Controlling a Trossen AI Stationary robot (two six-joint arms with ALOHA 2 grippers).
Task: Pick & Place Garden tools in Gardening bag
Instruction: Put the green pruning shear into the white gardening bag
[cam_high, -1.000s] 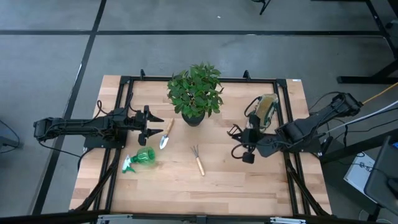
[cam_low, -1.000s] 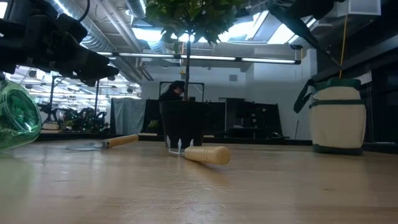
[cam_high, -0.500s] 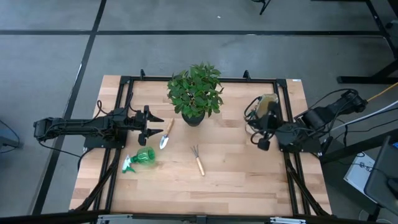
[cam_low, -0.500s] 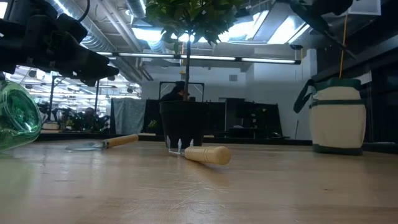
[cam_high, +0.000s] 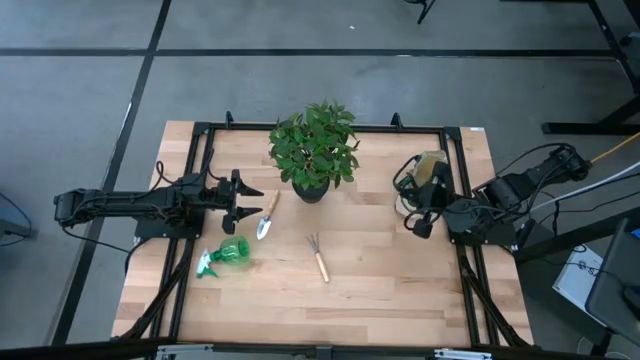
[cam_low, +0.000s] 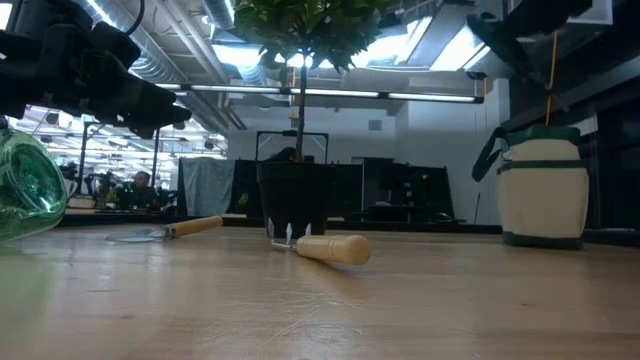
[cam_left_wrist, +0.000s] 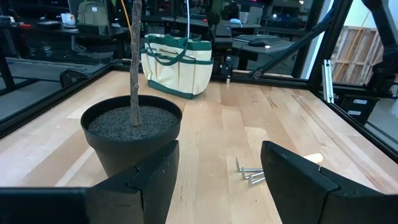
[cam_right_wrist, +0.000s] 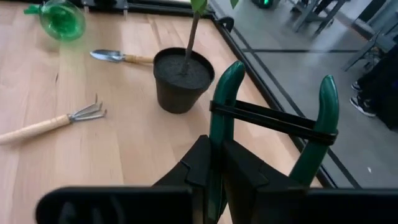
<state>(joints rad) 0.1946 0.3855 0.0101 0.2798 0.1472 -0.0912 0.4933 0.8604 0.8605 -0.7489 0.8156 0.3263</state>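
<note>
R gripper clamps pruning shears beside gardening bag (L gripper idle, fingers apart).

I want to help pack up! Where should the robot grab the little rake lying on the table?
Best by the wooden handle of the rake, near its middle, coming straight down from above. It lies flat on the table with open wood all around, and the handle is thicker and easier to pinch than the thin metal prongs pointing toward the potted plant.
</note>
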